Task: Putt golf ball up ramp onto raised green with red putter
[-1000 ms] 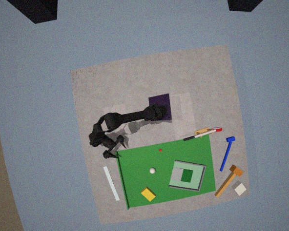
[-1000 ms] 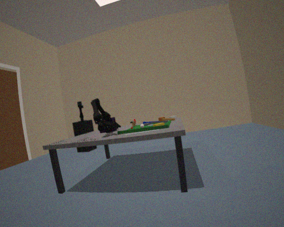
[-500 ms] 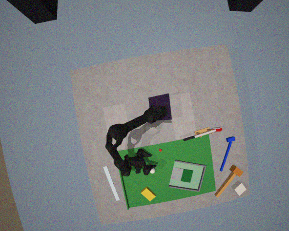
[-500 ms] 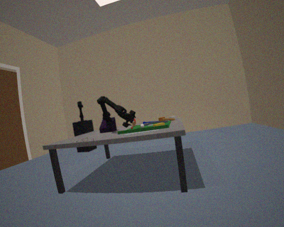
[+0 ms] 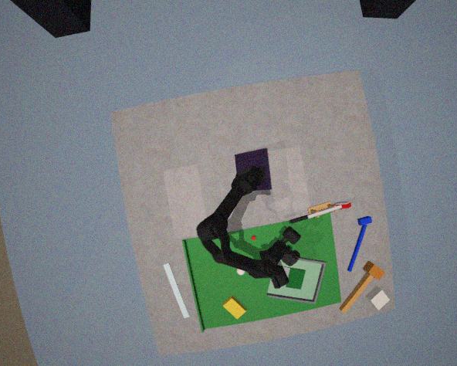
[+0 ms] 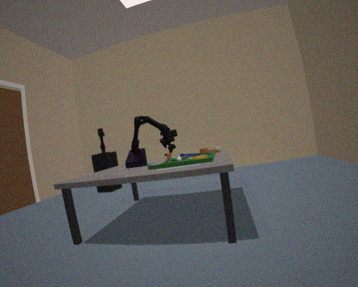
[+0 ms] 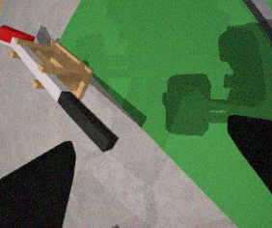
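Gripper (image 5: 288,252) spread wide, nothing between the fingers, hanging above the green mat (image 5: 221,291) over the near corner of the raised green (image 5: 313,281). In the wrist view both dark fingertips frame bare table and mat, well short of the putter.

Red putter (image 5: 319,211) lies on a small wooden stand (image 5: 319,206) just off the mat's edge, toward the right edge of the tabletop (image 5: 204,130); red head (image 5: 346,205) points at that edge, black grip (image 7: 88,122) points back toward the arm's base (image 5: 256,161). Untouched.

Golf ball (image 5: 241,271) sits on the mat, half hidden under the forearm (image 5: 244,263) in the top view. A small red marker (image 5: 253,237) sits on the mat near the elbow.

Clutter: yellow block (image 5: 234,307) on the mat near the tabletop's lower edge; white bar (image 5: 176,290) just off the mat's left side; blue putter (image 5: 358,242), wooden mallet (image 5: 362,286) and white cube (image 5: 380,299) grouped in the lower right corner, apart from the red putter. Nothing lies between gripper and putter grip except mat.
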Available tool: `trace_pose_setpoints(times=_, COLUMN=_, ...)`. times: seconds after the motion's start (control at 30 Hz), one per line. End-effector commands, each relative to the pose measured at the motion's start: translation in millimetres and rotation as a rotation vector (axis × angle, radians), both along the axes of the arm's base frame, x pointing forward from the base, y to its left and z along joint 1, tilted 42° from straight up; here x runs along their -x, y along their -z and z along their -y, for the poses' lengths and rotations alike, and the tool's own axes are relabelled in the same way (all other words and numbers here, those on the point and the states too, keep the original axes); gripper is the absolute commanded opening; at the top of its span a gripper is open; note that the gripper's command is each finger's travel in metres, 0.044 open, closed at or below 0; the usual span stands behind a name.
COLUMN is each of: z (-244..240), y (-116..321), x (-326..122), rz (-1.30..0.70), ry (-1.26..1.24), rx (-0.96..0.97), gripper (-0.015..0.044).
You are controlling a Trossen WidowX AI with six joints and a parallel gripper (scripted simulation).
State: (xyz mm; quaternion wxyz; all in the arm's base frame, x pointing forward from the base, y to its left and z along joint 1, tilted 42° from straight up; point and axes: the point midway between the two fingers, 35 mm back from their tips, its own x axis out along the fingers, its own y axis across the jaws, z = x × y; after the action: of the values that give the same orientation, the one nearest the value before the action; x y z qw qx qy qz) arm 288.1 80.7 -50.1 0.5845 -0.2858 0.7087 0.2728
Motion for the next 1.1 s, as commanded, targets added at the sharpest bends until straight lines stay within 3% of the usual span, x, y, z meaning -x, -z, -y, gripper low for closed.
trace_pose_setpoints(times=0.0, z=-25.9, y=22.5, x=28.6, rz=-0.05, ry=-0.366, rx=0.098, gripper=0.044)
trace_pose_setpoints(times=0.23, z=-58.4, y=50.3, x=69.4, rz=-0.122, ry=-0.924, rx=0.257, gripper=0.044)
trace_pose_setpoints(times=1.07, z=-29.4, y=87.5, x=67.9, rz=-0.124, ry=-0.938, rx=0.263, gripper=0.044)
